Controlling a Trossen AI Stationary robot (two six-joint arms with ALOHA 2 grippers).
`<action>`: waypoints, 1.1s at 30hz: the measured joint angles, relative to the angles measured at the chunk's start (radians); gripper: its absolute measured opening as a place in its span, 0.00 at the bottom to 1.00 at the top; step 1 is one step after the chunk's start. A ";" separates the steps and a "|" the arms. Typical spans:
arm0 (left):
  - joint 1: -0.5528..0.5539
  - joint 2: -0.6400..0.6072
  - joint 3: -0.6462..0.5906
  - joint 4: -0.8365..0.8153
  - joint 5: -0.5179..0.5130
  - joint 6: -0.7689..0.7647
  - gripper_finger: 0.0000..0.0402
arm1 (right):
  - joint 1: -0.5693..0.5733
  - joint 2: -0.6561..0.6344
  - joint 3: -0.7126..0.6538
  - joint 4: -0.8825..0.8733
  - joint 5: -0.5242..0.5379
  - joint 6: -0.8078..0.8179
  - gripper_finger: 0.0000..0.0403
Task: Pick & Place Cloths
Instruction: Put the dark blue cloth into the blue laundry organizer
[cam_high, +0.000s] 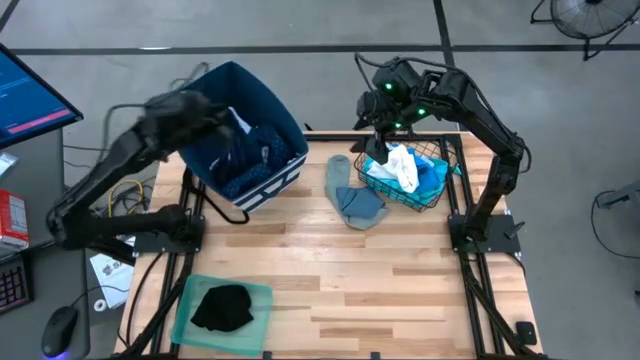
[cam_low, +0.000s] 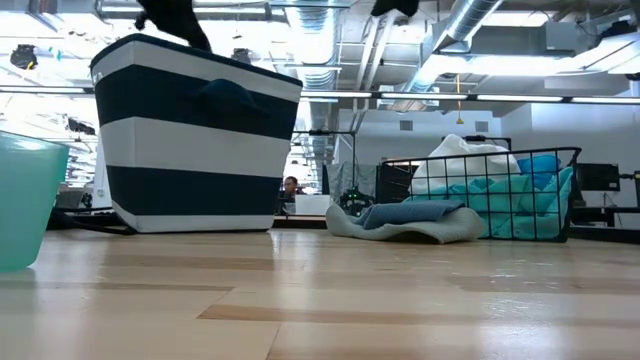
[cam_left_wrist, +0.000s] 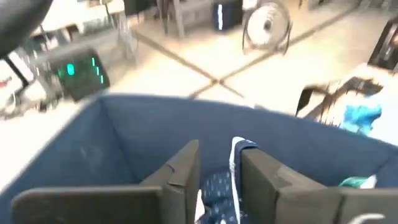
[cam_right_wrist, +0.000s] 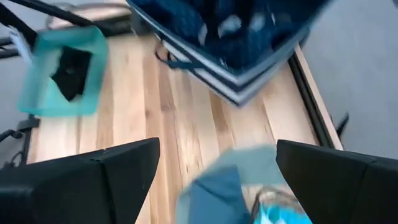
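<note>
Navy dotted cloth (cam_left_wrist: 219, 190) is lying between my left pincer's (cam_high: 222, 118) fingers, which are parting slightly over the striped bin (cam_high: 262, 176) at the surface's far left corner. Releasing well means spreading wider before lifting, so nothing snags. My left arm is reaching from the left edge, bent above the bin. My right pincer (cam_high: 385, 122) is hanging spread above the wire basket (cam_high: 438, 190) of cloths (cam_high: 405, 168) at the far right; 1 black cloth (cam_high: 222, 306) is lying in the green tray (cam_high: 190, 297).
</note>
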 joint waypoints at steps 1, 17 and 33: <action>-0.004 -0.027 0.002 0.000 0.003 0.014 0.23 | 0.004 0.003 0.000 -0.021 0.013 0.013 0.78; 0.017 0.079 -0.036 -0.236 0.252 -0.005 0.47 | 0.155 0.003 0.000 -0.020 0.065 0.200 0.78; -0.059 0.094 -0.031 -0.475 0.320 -0.123 0.73 | 0.307 0.003 0.000 -0.157 0.321 0.308 0.78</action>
